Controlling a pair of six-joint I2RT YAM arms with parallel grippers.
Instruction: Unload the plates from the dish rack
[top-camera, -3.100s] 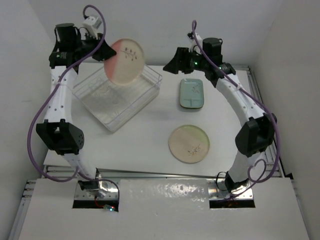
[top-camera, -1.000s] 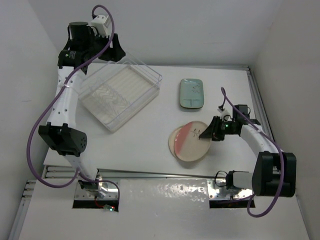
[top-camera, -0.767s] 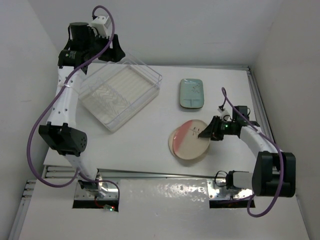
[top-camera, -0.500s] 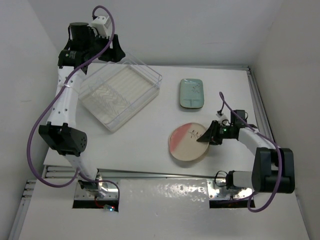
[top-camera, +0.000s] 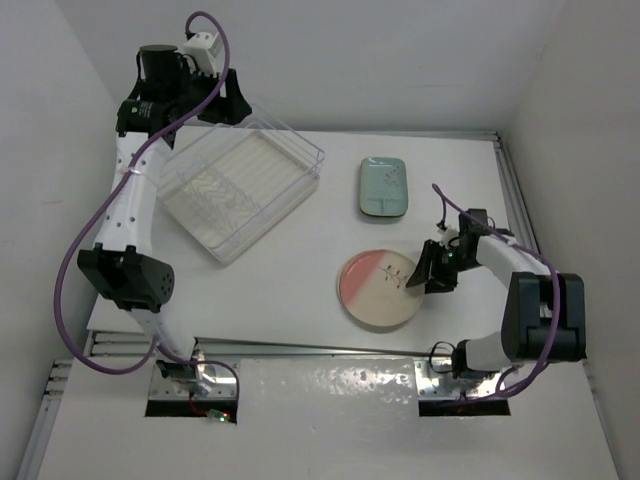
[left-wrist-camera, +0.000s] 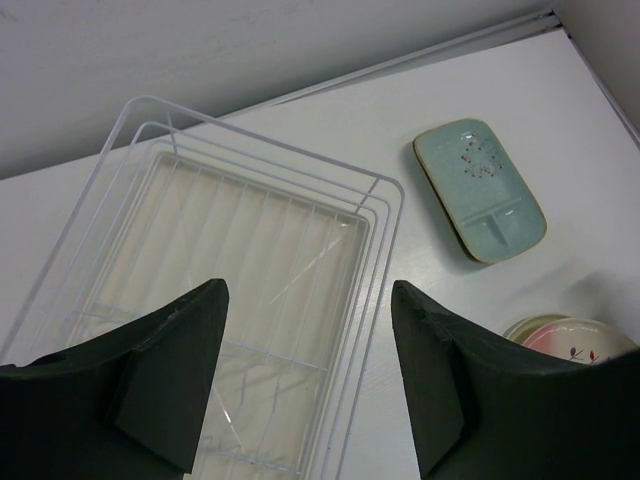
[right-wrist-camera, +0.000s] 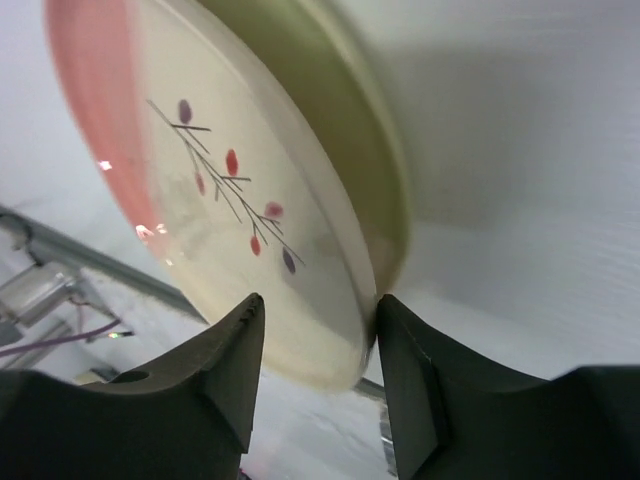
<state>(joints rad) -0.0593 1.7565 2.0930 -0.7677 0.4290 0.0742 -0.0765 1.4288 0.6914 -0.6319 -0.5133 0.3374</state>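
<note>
The round pink-and-cream plate (top-camera: 378, 290) lies stacked on the yellow-green-and-cream plate (right-wrist-camera: 375, 150) at the table's front right. My right gripper (top-camera: 412, 278) is at its right rim. In the right wrist view the jaws (right-wrist-camera: 315, 305) stand open on either side of the rim without clamping it. A pale blue-green plate (top-camera: 384, 187) lies flat behind them. The clear dish rack (top-camera: 300, 150) sits at the back left with no plates in it. My left gripper (top-camera: 225, 105) hovers open above its far edge, with nothing between its fingers (left-wrist-camera: 200, 360).
The table's right edge rail (top-camera: 515, 200) runs close behind the right arm. The white back wall rises just behind the rack. A metal strip (top-camera: 300, 348) lines the table's near edge.
The right gripper has lowered the pink plate flat onto the yellow-green plate and opened its jaws. The left arm has stayed still over the last second.
</note>
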